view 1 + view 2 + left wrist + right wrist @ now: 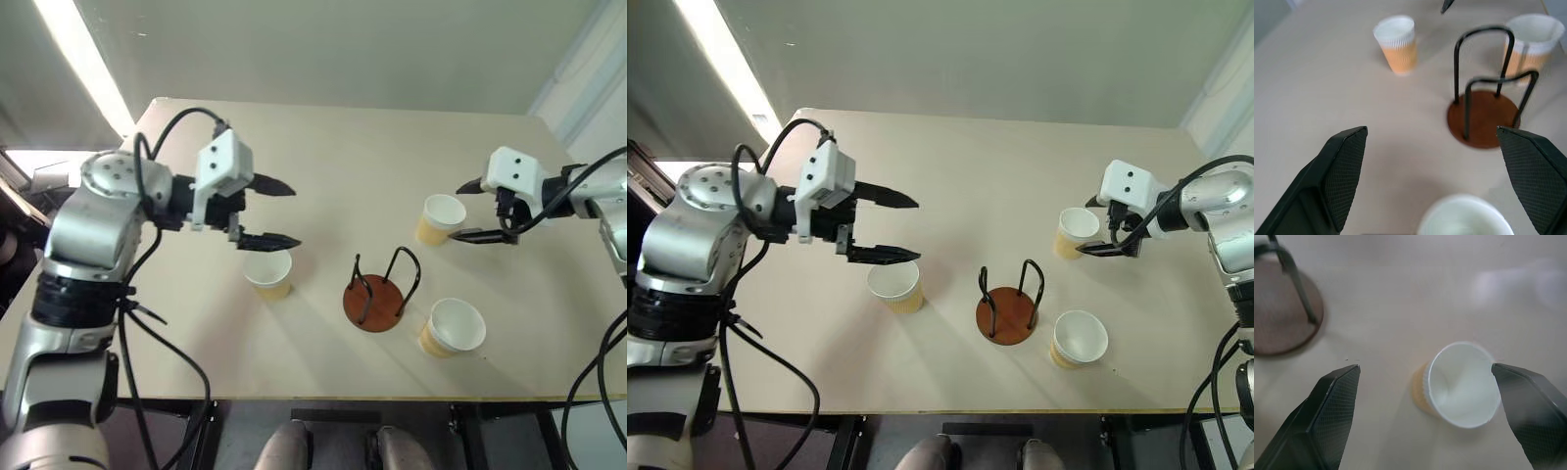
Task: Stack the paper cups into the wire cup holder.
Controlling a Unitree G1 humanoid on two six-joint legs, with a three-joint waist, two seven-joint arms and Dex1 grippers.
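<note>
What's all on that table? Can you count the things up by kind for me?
Paper cups: 3, one by the left pincer, one by the right pincer, one nearest the table's front edge
Wire cup holder: 1, empty
Total: 4

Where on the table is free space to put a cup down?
The far half of the table is bare. The near strip is crowded: three paper cups surround the wire cup holder.
</note>
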